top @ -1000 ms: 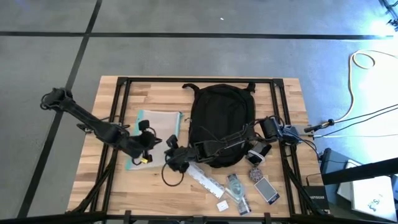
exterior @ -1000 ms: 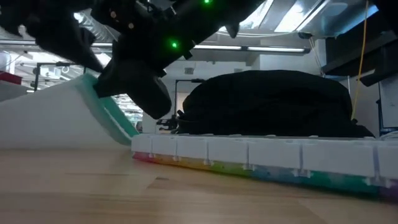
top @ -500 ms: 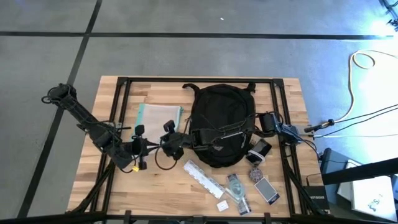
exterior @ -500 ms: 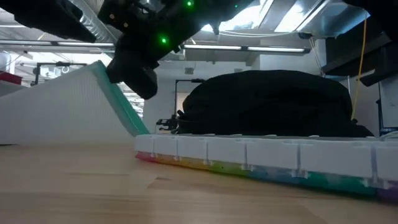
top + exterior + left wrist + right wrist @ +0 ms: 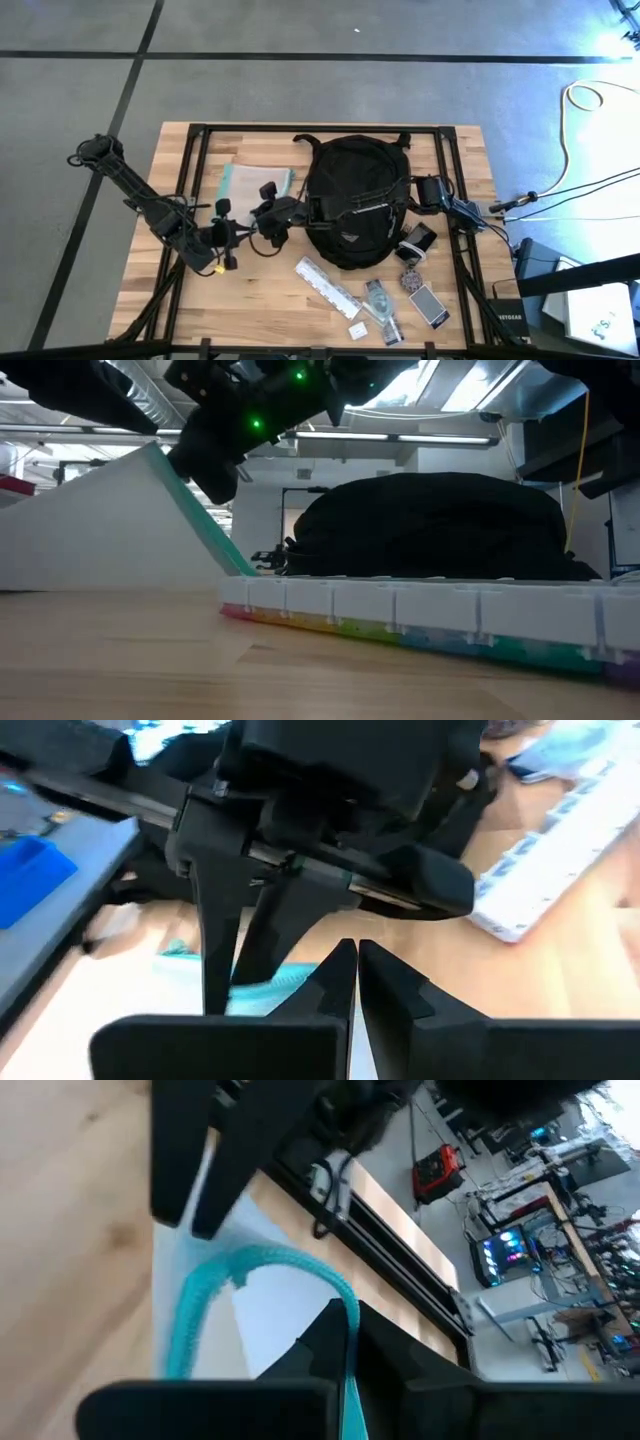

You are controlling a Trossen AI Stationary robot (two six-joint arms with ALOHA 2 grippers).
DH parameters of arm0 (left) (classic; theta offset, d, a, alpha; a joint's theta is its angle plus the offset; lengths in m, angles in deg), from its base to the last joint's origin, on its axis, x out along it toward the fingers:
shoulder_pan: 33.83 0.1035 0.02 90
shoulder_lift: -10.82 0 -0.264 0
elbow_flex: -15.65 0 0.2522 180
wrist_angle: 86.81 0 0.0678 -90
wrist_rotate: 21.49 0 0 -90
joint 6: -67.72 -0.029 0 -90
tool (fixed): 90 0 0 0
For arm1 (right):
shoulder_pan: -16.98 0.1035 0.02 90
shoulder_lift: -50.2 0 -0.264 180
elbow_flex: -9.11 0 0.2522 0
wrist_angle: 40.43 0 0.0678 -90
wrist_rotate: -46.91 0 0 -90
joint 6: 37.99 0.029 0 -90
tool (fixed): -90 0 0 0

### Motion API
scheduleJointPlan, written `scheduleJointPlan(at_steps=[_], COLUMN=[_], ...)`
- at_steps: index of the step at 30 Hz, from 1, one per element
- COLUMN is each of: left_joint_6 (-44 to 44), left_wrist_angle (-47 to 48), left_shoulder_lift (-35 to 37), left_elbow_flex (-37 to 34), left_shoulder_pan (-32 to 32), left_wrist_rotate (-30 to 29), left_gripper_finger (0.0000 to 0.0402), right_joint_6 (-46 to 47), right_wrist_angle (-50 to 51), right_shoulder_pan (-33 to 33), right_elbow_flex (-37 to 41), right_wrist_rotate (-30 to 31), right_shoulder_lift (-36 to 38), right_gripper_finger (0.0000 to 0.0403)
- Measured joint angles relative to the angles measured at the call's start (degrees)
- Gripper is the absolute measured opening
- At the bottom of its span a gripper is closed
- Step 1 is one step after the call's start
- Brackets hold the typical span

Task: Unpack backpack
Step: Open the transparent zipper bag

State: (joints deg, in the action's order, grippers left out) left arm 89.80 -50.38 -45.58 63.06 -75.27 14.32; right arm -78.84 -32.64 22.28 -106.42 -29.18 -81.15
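My backpack (image 5: 355,200) lies mid-worktop; soft fabric that sags, so I'd judge its top loop the best hold. My left tool (image 5: 228,248) and right tool (image 5: 270,213) (both pinched together) sit beside it.

Lab: equipment benches (image 5: 520,1250), ceiling strip-lights (image 5: 330,435)

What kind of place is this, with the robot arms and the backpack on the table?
Probably a robotics lab or workshop: a wooden table in a black frame stands on a bare grey floor, cables trail beside it, and equipment benches with lit screens fill the room behind.
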Motion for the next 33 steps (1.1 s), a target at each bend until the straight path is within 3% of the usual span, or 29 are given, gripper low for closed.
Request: scheduleJointPlan(at_steps=[3,6,15,19,25,33], left_joint_6=[3.22,6.12,4.47,5.53,7.49,10.50], left_wrist_angle=[1.63,1.76,0.59,3.52,10.70,14.99], left_shoulder_lift=[0.00,0.00,0.00,-0.09,-0.27,-0.37], left_elbow_flex=[0.00,0.00,0.00,0.00,0.02,0.02], left_shoulder_pan=[1.46,3.95,6.44,7.58,8.27,8.21], left_wrist_rotate=[-0.46,3.11,4.09,4.31,4.36,3.52], left_gripper_finger=[0.0001,0.0001,0.0001,0.0001,0.0000,0.0000], right_joint_6=[-0.29,-1.31,-2.47,-2.87,-6.05,-5.96], right_wrist_angle=[-0.43,0.67,-0.31,-0.46,0.18,0.33], right_shoulder_pan=[0.24,0.37,0.26,0.94,3.01,5.66], right_elbow_flex=[-0.03,-1.21,-1.44,-1.44,-1.44,-3.71], right_wrist_rotate=[0.53,2.54,4.46,3.25,8.18,6.87], right_shoulder_lift=[0.00,0.00,0.07,0.07,0.07,0.04], right_gripper_finger=[0.0000,0.0000,0.0000,0.0000,0.0000,0.0000])
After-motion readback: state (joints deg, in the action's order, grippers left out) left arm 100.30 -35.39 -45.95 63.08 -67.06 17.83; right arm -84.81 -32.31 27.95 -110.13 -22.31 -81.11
